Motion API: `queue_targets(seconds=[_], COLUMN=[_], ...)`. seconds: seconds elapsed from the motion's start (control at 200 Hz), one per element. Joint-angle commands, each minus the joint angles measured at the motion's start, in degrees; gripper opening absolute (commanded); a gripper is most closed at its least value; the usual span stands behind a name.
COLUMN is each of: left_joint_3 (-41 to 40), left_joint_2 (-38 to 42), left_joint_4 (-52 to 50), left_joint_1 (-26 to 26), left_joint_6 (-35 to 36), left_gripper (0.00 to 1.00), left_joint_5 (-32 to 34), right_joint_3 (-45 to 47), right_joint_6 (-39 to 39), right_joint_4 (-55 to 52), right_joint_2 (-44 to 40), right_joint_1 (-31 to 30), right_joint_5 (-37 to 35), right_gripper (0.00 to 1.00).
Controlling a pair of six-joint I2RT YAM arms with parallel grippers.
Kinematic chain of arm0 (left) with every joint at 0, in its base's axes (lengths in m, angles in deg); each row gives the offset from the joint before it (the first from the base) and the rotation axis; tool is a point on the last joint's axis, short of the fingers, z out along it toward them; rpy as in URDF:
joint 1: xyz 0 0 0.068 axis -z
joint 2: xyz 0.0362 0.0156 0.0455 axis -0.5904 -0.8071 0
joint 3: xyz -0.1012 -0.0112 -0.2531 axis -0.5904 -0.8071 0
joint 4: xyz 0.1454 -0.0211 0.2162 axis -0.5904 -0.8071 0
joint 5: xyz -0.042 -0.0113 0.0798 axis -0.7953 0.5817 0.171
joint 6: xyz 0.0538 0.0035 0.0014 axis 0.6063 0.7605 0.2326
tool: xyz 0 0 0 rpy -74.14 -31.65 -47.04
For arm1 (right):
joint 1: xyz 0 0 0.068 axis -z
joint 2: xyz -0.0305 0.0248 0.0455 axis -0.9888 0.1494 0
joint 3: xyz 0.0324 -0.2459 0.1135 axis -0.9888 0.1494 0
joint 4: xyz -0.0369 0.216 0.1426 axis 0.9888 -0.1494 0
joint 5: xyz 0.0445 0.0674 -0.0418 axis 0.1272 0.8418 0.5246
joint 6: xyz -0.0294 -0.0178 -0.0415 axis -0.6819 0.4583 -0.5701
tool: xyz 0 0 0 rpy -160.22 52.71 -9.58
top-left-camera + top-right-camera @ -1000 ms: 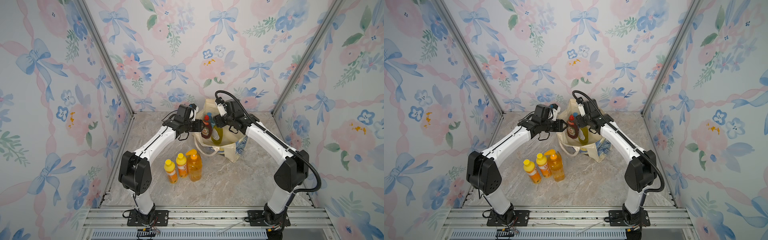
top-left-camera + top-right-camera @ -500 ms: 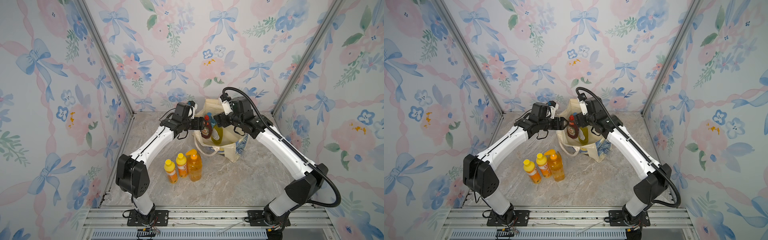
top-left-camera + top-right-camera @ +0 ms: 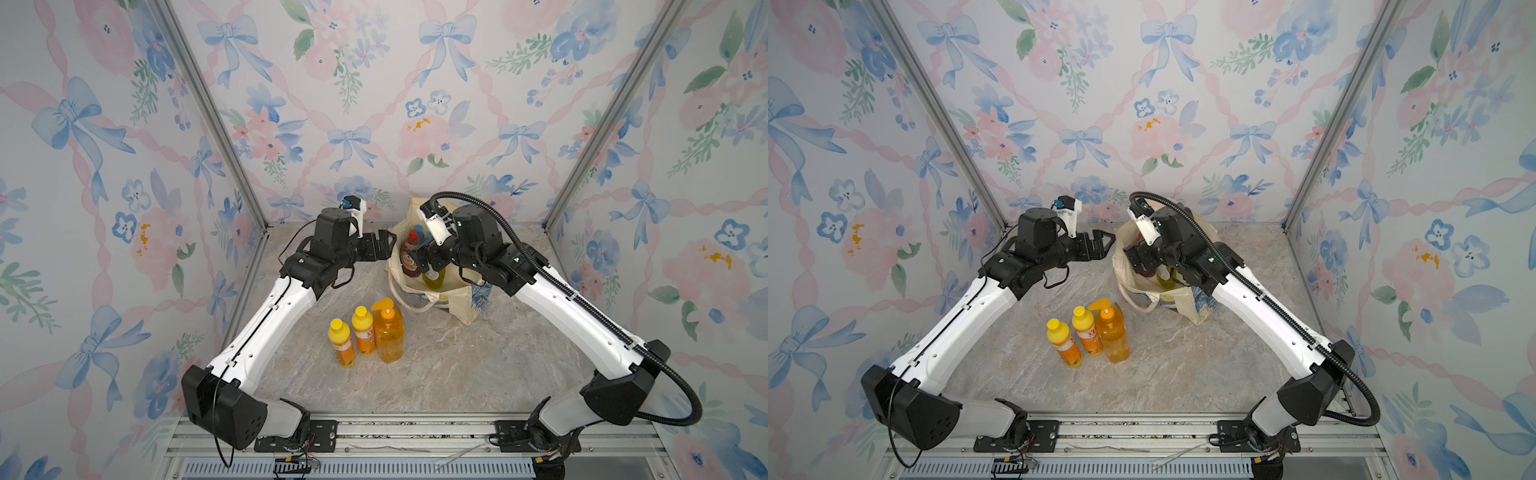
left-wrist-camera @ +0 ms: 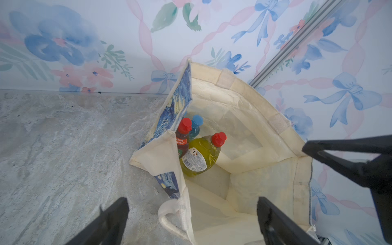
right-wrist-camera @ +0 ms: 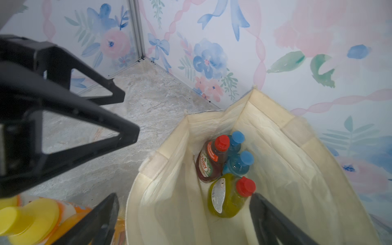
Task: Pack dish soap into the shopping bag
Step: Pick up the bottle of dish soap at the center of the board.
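Observation:
The shopping bag [image 3: 461,303] [image 3: 1187,305] stands open at the back of the table, cream with a blue print. Inside it are a yellow-green dish soap bottle [image 5: 227,195] [image 4: 199,154] with a red cap, a dark red-capped bottle [image 5: 209,163] and two blue bottles [image 5: 239,163]. My left gripper [image 3: 384,245] [image 4: 192,201] hangs open just left of the bag's rim, holding nothing. My right gripper [image 3: 424,259] [image 5: 183,197] is open above the bag's mouth, one finger close to the yellow-green bottle's cap. Three orange dish soap bottles [image 3: 365,332] [image 3: 1088,336] stand in front of the bag.
A cream strap handle [image 3: 409,305] droops from the bag's front toward the tallest orange bottle [image 3: 388,332]. The floral back wall [image 3: 374,124] is right behind the bag. Marble tabletop [image 3: 457,374] lies bare in front of the bottles.
Both grippers have opened wider. The right arm's elbow has swung out to the right and toward the front. The left arm has moved up and to the left.

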Motion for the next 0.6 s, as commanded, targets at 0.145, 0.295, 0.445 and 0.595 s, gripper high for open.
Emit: queue_targets(seconds=[0.145, 0.295, 0.445, 0.595], left_joint_3=[-8.59, -13.64, -15.13, -14.90], left_joint_2=[7.32, 11.75, 13.79, 13.54], left_joint_4=[-2.02, -1.94, -1.93, -1.78], left_joint_1=[-7.50, -9.80, -14.94, -19.83], left_joint_6=[-6.36, -6.20, -7.02, -7.26], left_gripper=[0.98, 0.98, 0.98, 0.98], left_joint_5=[4.58, 12.30, 14.74, 14.53], right_joint_3=[-6.04, -8.83, -22.70, -39.21], right_joint_6=[-3.33, -2.59, -1.17, -2.75], right_joint_4=[-5.80, -9.09, -21.26, -33.71], right_joint_2=[2.59, 5.91, 16.70, 27.81], right_joint_1=[-10.46, -16.92, -21.36, -25.26], right_joint_5=[2.17, 1.04, 1.53, -0.25], right_gripper=[0.97, 0.99, 0.91, 0.88])
